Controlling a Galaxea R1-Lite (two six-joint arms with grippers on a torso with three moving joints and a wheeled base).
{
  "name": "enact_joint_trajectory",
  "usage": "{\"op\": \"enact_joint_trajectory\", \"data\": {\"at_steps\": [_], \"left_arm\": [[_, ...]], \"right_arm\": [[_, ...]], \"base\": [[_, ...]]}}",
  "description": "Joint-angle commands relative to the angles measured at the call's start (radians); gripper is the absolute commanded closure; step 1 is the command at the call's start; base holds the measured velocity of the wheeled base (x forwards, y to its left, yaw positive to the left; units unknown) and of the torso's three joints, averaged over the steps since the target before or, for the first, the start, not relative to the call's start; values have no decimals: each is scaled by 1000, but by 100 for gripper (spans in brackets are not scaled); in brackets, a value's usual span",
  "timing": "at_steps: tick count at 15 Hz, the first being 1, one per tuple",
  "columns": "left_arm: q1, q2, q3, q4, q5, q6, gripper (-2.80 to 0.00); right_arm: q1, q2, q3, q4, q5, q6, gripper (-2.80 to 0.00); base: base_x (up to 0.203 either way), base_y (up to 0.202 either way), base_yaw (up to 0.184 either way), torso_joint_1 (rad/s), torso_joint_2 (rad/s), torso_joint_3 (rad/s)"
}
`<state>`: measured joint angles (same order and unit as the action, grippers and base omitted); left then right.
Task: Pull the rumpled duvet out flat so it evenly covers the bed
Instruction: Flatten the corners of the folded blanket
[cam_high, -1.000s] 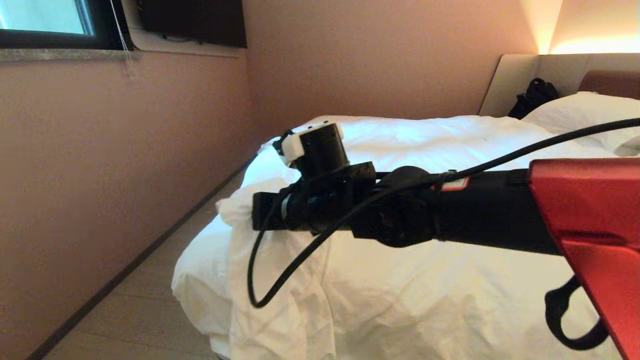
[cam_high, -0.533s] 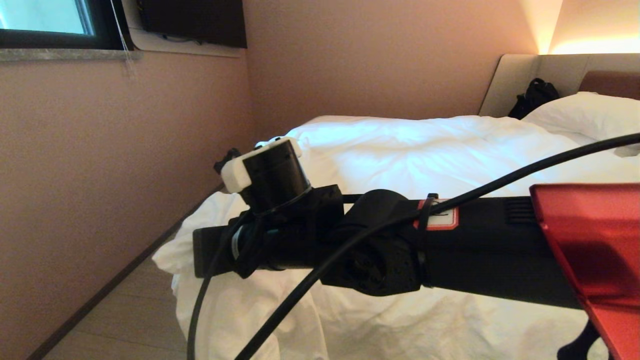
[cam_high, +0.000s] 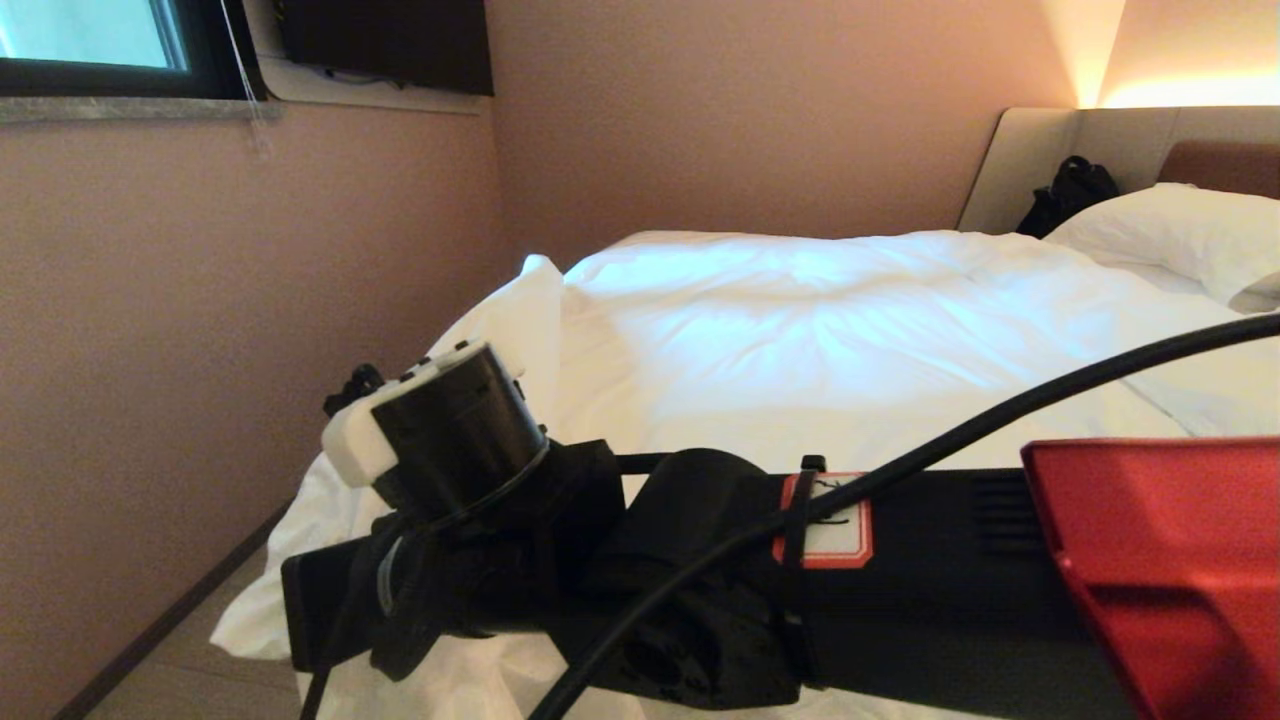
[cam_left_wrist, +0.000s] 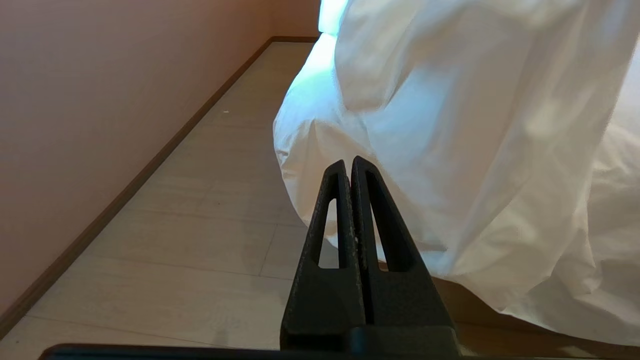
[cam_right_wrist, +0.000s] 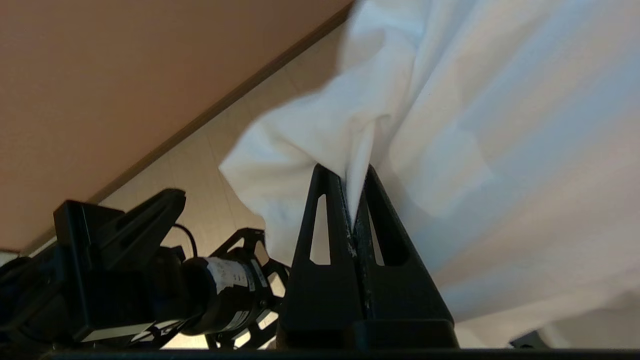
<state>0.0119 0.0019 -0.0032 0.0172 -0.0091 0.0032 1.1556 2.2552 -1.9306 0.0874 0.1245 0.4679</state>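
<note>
The white duvet lies fairly smooth over the bed, with a raised fold at its left edge. My right arm crosses the foreground of the head view, and its fingertips are hidden there. In the right wrist view my right gripper is shut on a bunched corner of the duvet, held out over the floor beside the bed. My left gripper is shut with nothing in it, low beside the hanging duvet.
A narrow strip of floor runs between the bed and the pink wall. A white pillow and a black bag sit at the headboard. My parked left arm is close under the right gripper.
My right arm has swung left and down across the head view, dragging the held duvet corner out past the bed's left edge. The duvet top now looks flatter.
</note>
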Motion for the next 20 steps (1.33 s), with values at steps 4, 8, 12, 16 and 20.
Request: {"op": "enact_joint_trajectory", "data": {"at_steps": [4,8,12,16,20], "left_arm": [[0,0,0,1,0,0,0],[0,0,0,0,0,0,0],[0,0,0,1,0,0,0],[0,0,0,1,0,0,0],[0,0,0,0,0,0,0]], "right_arm": [[49,32,-2,-6,4,0,0],[70,57,-4,-9,6,-12,0],[69,64,-4,-9,6,-14,0],[69,75,-4,-9,4,-44,-280],[69,51,-4,-5,4,-47,-280]], "base": [[0,0,0,0,0,0],[0,0,0,0,0,0],[0,0,0,0,0,0],[0,0,0,0,0,0],[0,0,0,0,0,0]]}}
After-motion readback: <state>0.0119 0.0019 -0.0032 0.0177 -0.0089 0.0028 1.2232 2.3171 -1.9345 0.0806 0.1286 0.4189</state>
